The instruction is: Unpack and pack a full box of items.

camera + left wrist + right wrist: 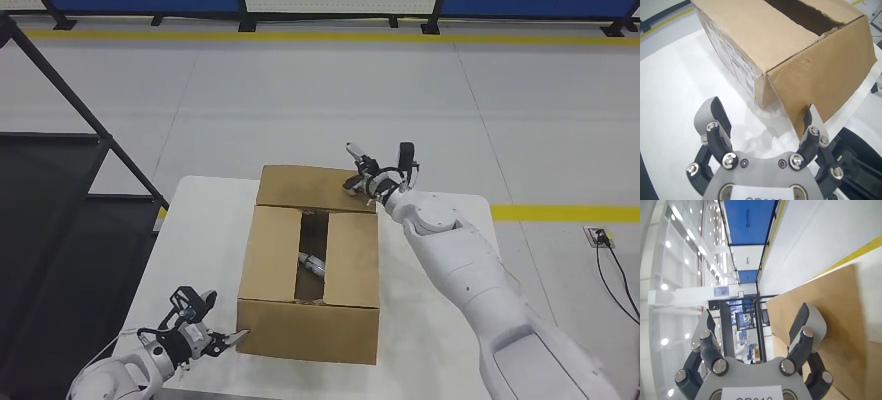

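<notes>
A brown cardboard box (310,262) stands in the middle of the white table (200,260). Its two long top flaps lie nearly closed with a dark gap between them, where a pale item (314,264) shows inside. The far flap (300,186) lies folded outward. My right gripper (372,178) is open at that far flap's right end, one finger (806,321) resting against the cardboard (838,317). My left gripper (762,111) is open and empty just above the table at the box's near left corner (764,73), one fingertip (809,115) close to the box's front face.
White table surface lies bare left of the box (674,79) and to its right. A dark frame and panel (50,220) stand off the table's left side. A small box (877,88) sits beyond the table edge.
</notes>
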{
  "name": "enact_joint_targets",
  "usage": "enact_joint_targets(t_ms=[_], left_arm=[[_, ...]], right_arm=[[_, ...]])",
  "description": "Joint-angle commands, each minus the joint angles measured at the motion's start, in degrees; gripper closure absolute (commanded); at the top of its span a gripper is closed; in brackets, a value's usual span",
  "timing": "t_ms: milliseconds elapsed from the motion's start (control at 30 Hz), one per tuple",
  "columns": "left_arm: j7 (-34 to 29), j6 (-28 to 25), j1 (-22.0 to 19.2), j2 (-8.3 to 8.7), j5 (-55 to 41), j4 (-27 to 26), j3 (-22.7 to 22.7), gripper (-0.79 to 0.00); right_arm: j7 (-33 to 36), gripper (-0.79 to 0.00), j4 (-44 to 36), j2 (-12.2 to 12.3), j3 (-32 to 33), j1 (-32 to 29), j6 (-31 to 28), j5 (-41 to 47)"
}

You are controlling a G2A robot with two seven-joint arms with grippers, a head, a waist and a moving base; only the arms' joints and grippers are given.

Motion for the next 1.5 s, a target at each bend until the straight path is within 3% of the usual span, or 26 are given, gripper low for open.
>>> enact_joint_targets(t_ms=[0, 200, 567, 800, 1033, 1467], left_arm=[[-0.1, -1.82, 0.29, 0.19, -3.65, 0.03, -1.23, -0.785], [-0.91, -5.47, 1.35, 0.87, -14.88, -0.14, -5.84, -0.785], [-2.9, -3.32, 2.25, 1.65, -25.07, -0.01, -10.47, -0.785], [-3.24, -2.67, 2.09, 1.87, -25.92, 0.19, -10.02, -0.785], [-3.05, -1.98, 2.35, 2.0, -26.03, -0.72, -9.22, -0.785], [-1.59, -0.76, 4.1, 2.15, -21.56, -5.94, -8.09, -0.785]], right_arm=[[4.99, -0.785, -1.18, 0.2, -0.38, -0.24, -0.29, -1.54], [10.04, -0.785, -6.73, 0.13, -4.02, -1.53, 3.01, -11.09], [10.45, -0.785, -13.83, -0.81, -7.7, -4.06, 11.66, -20.27], [12.07, -0.785, -14.78, -1.58, -7.94, -4.72, 12.46, -20.75], [14.49, -0.785, -14.88, -2.44, -7.01, -5.35, 8.75, -18.16], [16.74, -0.785, -17.41, -2.22, -1.42, -6.08, 5.54, -10.6]])
